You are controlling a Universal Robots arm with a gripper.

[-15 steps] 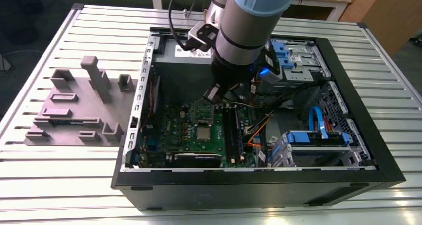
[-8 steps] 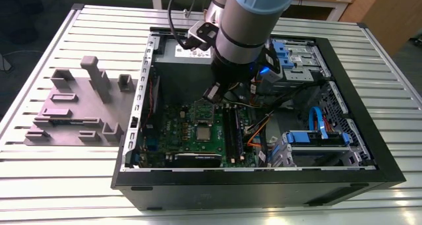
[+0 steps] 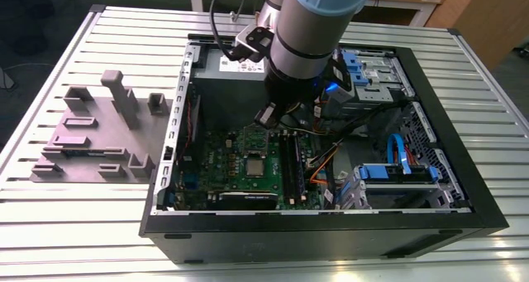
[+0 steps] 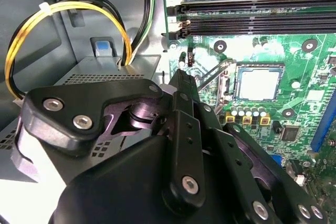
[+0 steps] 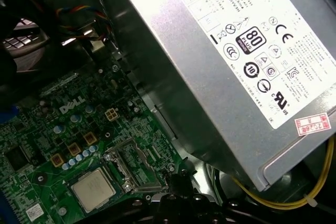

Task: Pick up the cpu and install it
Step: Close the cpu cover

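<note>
The cpu is a small silvery square lying flat in its socket on the green motherboard, inside the open computer case. Both wrist views show the cpu flat in place, and beside it the socket's metal frame and thin lever are swung up. My gripper hangs above the board between the power supply and the socket, apart from the cpu and a little behind it in the exterior view. Its black linkage ends in a narrow tip. I see nothing in it.
The grey power supply with a white label is close beside the gripper. Yellow and black cables loop near it. Black memory sticks run beside the socket. Blue drive brackets fill the case's right side. A grey fixture block lies outside, left.
</note>
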